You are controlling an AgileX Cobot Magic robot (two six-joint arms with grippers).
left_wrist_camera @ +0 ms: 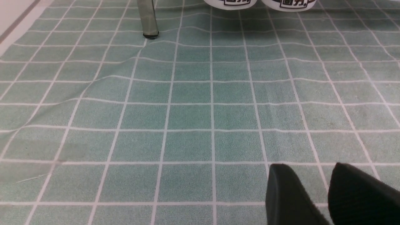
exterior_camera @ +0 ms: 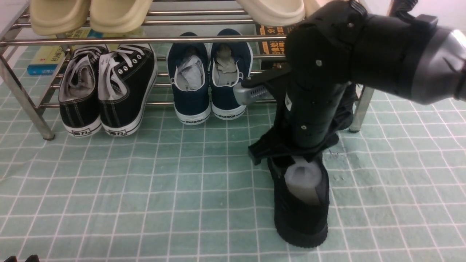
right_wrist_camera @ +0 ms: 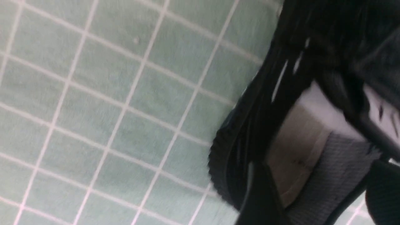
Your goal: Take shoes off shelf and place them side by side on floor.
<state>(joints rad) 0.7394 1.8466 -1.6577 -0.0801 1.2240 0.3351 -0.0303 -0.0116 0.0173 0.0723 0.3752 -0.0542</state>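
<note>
Nearest, at the bottom left corner of the front view, only a bit of the left claw (exterior_camera: 28, 258) shows; its own wrist view has its tips apart, with green gridded floor (exterior_camera: 145, 203) visible between them. Farther in, right of the middle, one black knit sneaker (exterior_camera: 301, 218) lies on that floor, in front of the shoe rack (exterior_camera: 218, 39). Its long axis runs near to far, the thick-soled heel facing the robot and the toe end directed at the rack, hidden by the right claw (exterior_camera: 296, 154). Grey foam stuffing (exterior_camera: 303, 176) fills its opening. The right claw is spread over the opening, one finger out past each side; whether either one touches the upper I cannot tell. Wide bare floor lies to the sneaker's left, with more to its right, while the right arm (exterior_camera: 320, 65) takes up the room above and beyond. At the rack's front edge, just inside its right front leg (exterior_camera: 360, 112), part of another black sneaker (exterior_camera: 344, 112) shows, mostly covered by the arm; its direction is unclear. Left of the arm on the lower tier sit the navy WARRIOR shoes (exterior_camera: 209, 87), then the black canvas sneakers (exterior_camera: 109, 94), their white-soled ends jutting over the front edge. Cream clogs (exterior_camera: 120, 16) stand on the upper tier.
</note>
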